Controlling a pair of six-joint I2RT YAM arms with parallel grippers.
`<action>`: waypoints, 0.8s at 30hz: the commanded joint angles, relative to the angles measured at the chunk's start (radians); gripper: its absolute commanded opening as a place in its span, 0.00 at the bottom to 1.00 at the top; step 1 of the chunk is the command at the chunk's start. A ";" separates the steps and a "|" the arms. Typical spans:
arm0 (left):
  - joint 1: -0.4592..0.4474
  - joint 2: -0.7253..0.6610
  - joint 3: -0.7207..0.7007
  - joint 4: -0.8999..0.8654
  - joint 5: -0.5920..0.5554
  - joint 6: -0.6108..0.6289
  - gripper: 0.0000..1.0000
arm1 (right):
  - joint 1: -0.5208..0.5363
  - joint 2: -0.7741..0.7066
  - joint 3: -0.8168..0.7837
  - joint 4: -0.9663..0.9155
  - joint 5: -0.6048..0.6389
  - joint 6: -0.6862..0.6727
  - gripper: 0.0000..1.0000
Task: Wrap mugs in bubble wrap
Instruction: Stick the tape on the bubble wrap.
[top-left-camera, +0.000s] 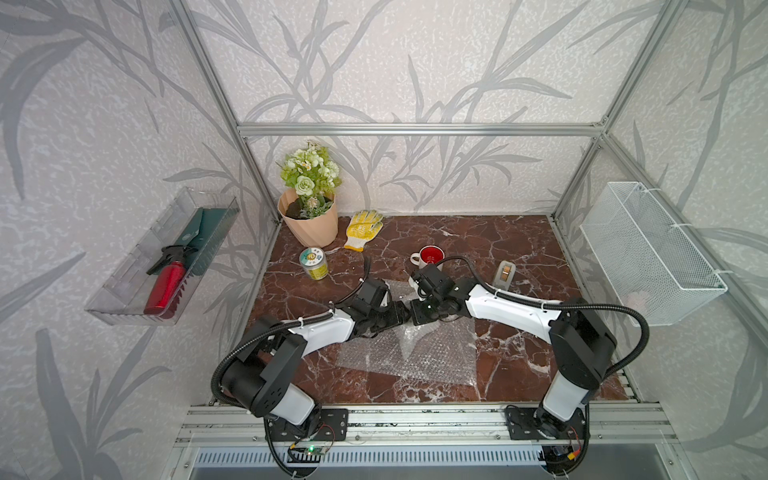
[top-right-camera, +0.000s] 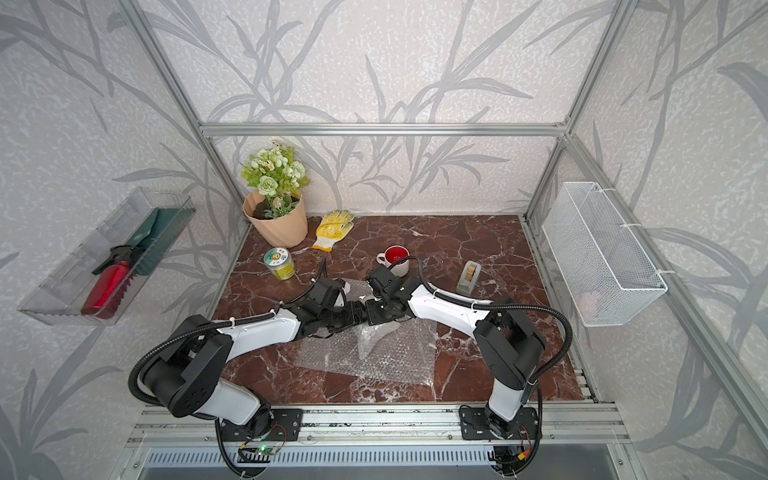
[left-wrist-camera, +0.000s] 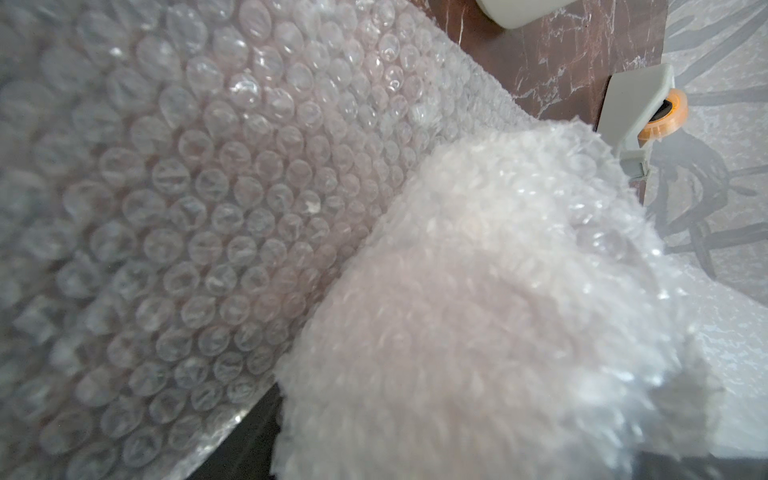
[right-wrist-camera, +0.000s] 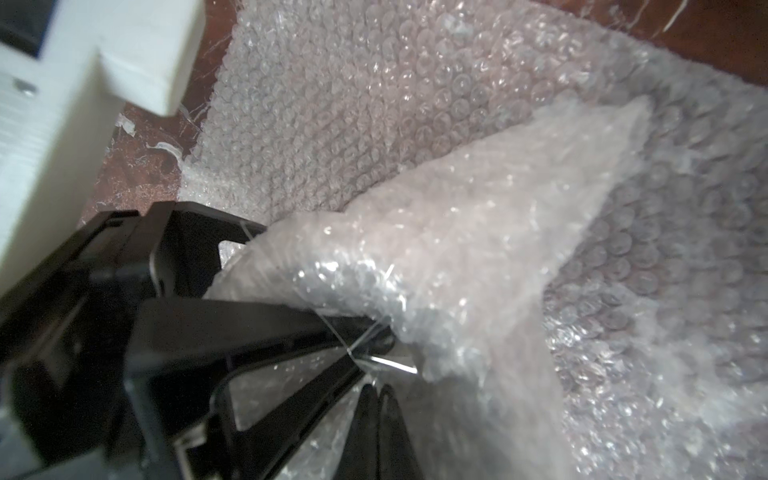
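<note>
A white mug (top-left-camera: 430, 255) with a red inside stands upright behind the arms, and shows again as the mug (top-right-camera: 395, 258). The clear bubble wrap (top-left-camera: 415, 349) lies flat mid-table, with part of it pulled up into a rounded bundle (left-wrist-camera: 498, 291). My left gripper (top-left-camera: 397, 313) has its black fingers (right-wrist-camera: 257, 324) closed around that bundle (right-wrist-camera: 457, 232). What is inside the bundle is hidden. My right gripper (right-wrist-camera: 376, 399) is shut right beside the bundle, fingertips pressed together over the sheet, with a thin bit of clear plastic held between them. Both grippers meet tip to tip over the wrap.
A tape dispenser (top-left-camera: 503, 274) stands right of the mug. A green-labelled tin can (top-left-camera: 313, 262), a yellow-dotted glove (top-left-camera: 363, 228) and a flower pot (top-left-camera: 309, 220) sit at the back left. A wire basket (top-left-camera: 648, 249) hangs on the right wall, a clear tray (top-left-camera: 124, 291) on the left wall.
</note>
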 joint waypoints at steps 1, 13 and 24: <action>-0.005 0.035 -0.016 -0.101 -0.020 0.002 0.69 | 0.008 0.033 0.004 -0.155 0.042 -0.031 0.00; -0.006 0.037 -0.014 -0.104 -0.017 0.004 0.69 | -0.027 0.155 0.237 -0.187 0.012 -0.082 0.00; -0.006 0.036 -0.013 -0.105 -0.017 0.004 0.69 | -0.044 0.105 0.281 -0.142 -0.022 -0.082 0.00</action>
